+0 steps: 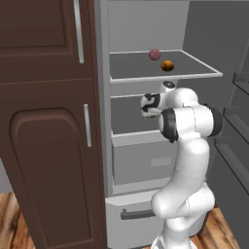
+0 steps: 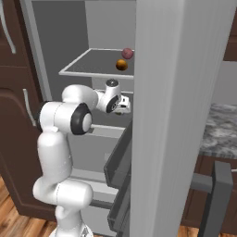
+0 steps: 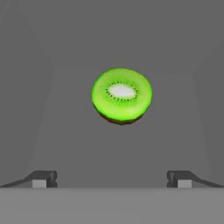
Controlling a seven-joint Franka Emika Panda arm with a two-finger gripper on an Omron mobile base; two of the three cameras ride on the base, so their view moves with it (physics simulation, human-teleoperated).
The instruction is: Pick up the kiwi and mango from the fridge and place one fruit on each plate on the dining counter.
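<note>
Pincer (image 3: 112, 179) wide open and holding nothing, its two dark fingertips (image 3: 43, 178) well apart at the bottom of the hand view, with the kiwi (image 3: 121, 95) ahead and centred between them, not touching either. Kiwi: a cut half with bright green flesh and a pale core facing the camera, lying on a grey fridge shelf (image 3: 118, 144). White arm (image 1: 187, 121) reaching into the open fridge (image 1: 146, 160) at the level of the middle shelf, below the upper shelf (image 1: 160, 70). Mango (image 1: 167, 65), an orange-brown ball, on the upper shelf just beside a dull red-pink ball (image 1: 154, 54) that lies farther back. Dark brown cabinet (image 1: 48, 121) to the left of the fridge; fridge door (image 2: 171, 120) standing open at the right, with a grey marbled table (image 2: 220, 129) beyond it
</note>
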